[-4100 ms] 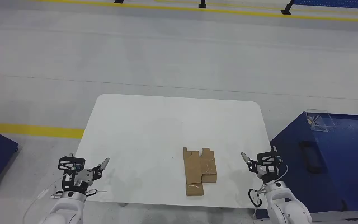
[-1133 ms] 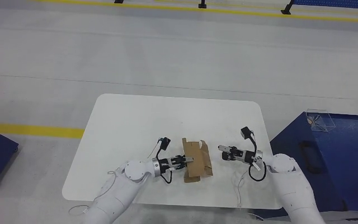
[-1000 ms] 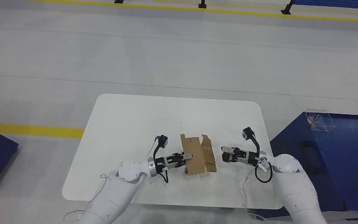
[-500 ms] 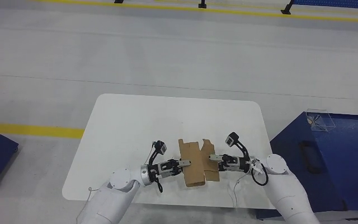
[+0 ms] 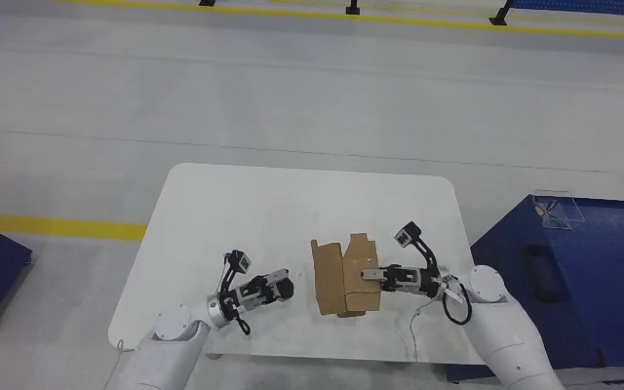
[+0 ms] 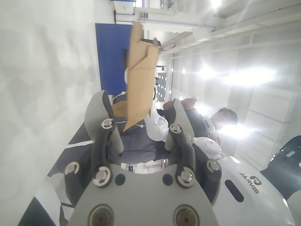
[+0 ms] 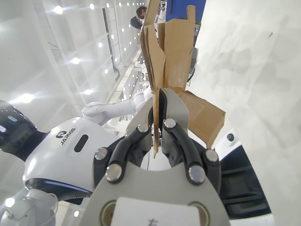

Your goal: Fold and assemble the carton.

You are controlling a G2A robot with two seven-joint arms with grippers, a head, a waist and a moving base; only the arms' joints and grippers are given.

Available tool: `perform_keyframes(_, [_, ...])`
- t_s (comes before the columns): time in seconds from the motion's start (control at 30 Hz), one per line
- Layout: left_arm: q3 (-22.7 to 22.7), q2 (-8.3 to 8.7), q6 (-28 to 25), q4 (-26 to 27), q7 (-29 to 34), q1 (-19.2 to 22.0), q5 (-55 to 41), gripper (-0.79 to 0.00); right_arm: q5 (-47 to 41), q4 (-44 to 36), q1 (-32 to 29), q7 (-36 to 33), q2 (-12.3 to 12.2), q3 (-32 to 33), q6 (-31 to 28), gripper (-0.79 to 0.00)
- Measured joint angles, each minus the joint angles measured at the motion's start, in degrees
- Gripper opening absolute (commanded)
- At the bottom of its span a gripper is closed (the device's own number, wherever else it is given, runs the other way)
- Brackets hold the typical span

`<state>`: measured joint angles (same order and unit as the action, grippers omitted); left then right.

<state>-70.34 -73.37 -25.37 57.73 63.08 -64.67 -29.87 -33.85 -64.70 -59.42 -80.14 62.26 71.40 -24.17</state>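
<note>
Top view first: my right gripper (image 5: pixel 366 276) is clamped on the right-hand edge of the brown corrugated cardboard carton (image 5: pixel 343 276). The carton is held up above the white rounded-corner table (image 5: pixel 292 205), toward the near edge and a little right of the middle. It shows two long panels side by side, notched flaps at the far end and one short flap poking out at the near end. My left gripper (image 5: pixel 283 287) hangs beside the carton's left side, apart from it, with a strip of bare table between (how far its fingers are parted I can't judge from up here).

Left wrist view: here my left gripper (image 6: pixel 138 99) is spread wide, with nothing between the fingers (image 6: pixel 100 109) and nothing touched. The carton (image 6: pixel 141 81) is farther off beyond them, narrow and nearly edge-on, its far flaps splayed. Part of a lower flap is hidden behind one finger.

Right wrist view: my right gripper (image 7: pixel 157 99) is closed down narrow on one thin cardboard wall, pinched edge-on between the pads (image 7: pixel 175 104). Past the grip the carton (image 7: pixel 177 48) fans out into two panels, and a flap bends toward the table (image 7: pixel 247 48). What the far end touches I can't make out.
</note>
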Motion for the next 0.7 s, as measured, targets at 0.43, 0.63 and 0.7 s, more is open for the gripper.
perform_keyframes(0.43, [-1.8, 1.11, -1.5, -4.2, 4.3, -1.4, 1.8, 0.000, 9.3, -41.9, -3.6, 12.4, -2.3, 6.6, 2.7, -0.785])
perform_keyframes(0.63, [-1.8, 1.11, -1.5, -4.2, 4.3, -1.4, 1.8, 0.000, 14.6, -52.1, -4.2, 20.5, -2.1, 5.4, 8.3, -0.785])
perform_keyframes(0.7, [-1.8, 1.11, -1.5, -4.2, 4.3, -1.4, 1.8, 0.000, 14.2, -51.8, -4.2, 19.9, -2.1, 5.4, 8.0, -0.785])
